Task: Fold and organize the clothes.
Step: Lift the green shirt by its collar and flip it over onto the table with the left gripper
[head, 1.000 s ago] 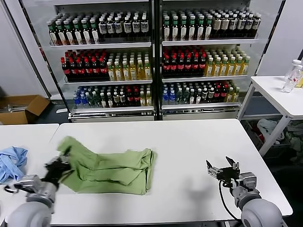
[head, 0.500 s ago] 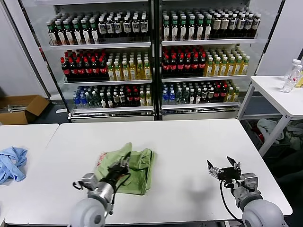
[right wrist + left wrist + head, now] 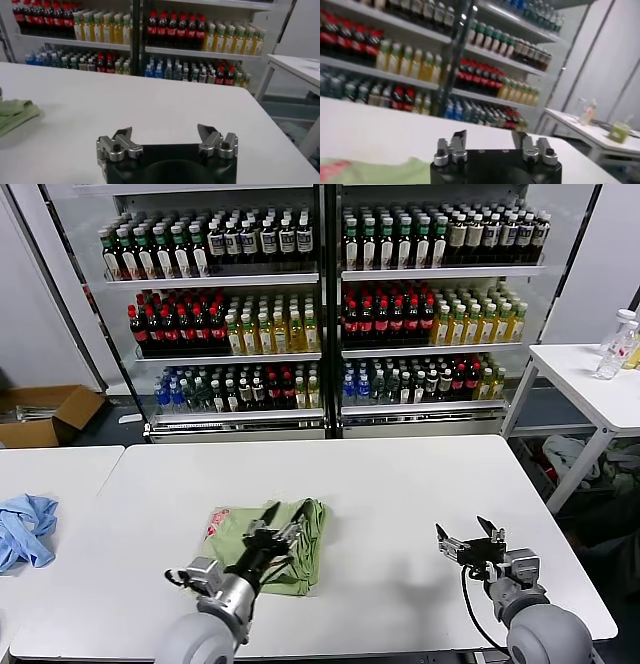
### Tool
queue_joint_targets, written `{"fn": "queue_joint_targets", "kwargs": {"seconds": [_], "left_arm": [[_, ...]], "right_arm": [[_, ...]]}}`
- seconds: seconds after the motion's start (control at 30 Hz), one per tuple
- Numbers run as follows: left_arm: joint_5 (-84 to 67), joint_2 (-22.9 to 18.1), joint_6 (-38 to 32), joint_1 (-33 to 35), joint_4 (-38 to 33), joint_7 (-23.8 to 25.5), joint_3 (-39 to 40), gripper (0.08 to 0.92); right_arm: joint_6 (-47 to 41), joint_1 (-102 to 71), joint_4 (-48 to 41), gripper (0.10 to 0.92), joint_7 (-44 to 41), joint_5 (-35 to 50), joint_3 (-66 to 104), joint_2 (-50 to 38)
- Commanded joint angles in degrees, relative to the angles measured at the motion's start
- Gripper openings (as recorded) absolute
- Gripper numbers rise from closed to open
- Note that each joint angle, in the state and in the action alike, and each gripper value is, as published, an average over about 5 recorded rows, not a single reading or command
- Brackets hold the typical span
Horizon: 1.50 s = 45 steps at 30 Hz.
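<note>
The green shirt lies folded on the white table; the left gripper hovers over it, jaws apart, holding nothing; lift straight up so no cloth snags; the right gripper waits well right of the shirt, jaws apart.

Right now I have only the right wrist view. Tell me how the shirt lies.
Observer: The green polo shirt lies as a compact folded bundle on the white table, red print showing at one corner.
Operator: Give me the left hand.
Observer: The left hand is over the bundle, open, nothing between its fingers.
Operator: Name anything else nearby.
Observer: A blue garment lies crumpled on the neighbouring table, to the robot's left.
</note>
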Motion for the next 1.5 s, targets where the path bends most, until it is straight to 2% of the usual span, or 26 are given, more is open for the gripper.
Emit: {"fn": "queue_joint_targets", "kwargs": {"seconds": [0.03,0.17,0.27,0.57,0.77,0.97,1.5], "left_arm": [[6.5,6.2,-3.7,2.9,11.2,-1.7,-12.3,0.676],[5.6,6.2,-5.0,1.6,15.7,-1.6,-11.6,0.780],[4.9,5.9,-5.0,1.0,17.7,-0.7,-10.5,0.816],[-2.0,6.6,-0.3,0.8,20.1,0.6,-10.5,0.823],[-11.7,6.4,1.5,1.7,16.8,3.1,-11.0,0.814],[-20.4,4.8,1.4,1.6,15.0,5.2,-11.2,0.671],[-43.6,1.4,-0.9,0.2,17.4,5.1,-16.6,0.203]], "right_arm": [[0.1,0.3,-0.7,0.823,0.0,-0.3,-0.3,0.2],[0.6,0.1,-0.8,0.823,0.0,-0.4,0.0,0.1],[0.7,-0.2,-0.6,0.823,0.0,-0.4,0.2,0.1],[0.7,-0.7,0.2,0.823,-0.1,-0.3,0.8,-0.1],[0.7,-0.7,0.5,0.823,0.0,-0.2,0.8,0.0],[0.7,-0.8,0.7,0.823,0.1,-0.2,1.0,0.1],[0.6,-1.5,2.0,0.823,0.5,0.2,2.0,-0.2]]}}
